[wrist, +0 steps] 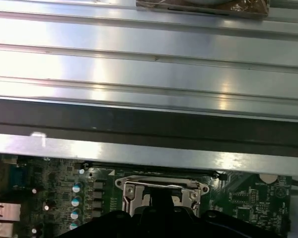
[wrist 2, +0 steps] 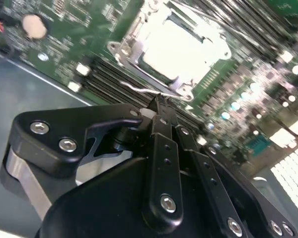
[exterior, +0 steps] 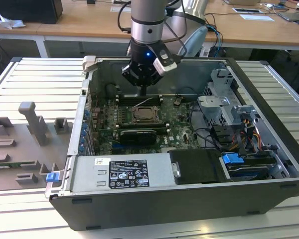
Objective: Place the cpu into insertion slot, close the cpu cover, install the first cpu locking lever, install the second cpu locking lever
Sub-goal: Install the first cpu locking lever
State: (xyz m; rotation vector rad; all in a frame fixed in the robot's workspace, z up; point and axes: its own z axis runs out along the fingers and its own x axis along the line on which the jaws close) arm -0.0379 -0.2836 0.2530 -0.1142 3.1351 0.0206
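Exterior view: tool (exterior: 143, 92) low inside an open computer case (exterior: 269, 124), fingers pinched together on nothing, just above the cpu cover (exterior: 144, 114) folded down over the cpu (wrist 2: 176, 47) in the insertion slot (exterior: 145, 116). Thin wire locking lever (wrist 2: 141, 90) at the fingertips, judged stiff, springy and slippery, best caught at its hooked end; chip and socket fragile.

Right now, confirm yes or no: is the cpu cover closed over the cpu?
Yes, in the second wrist view the cpu cover lies flat around the cpu.
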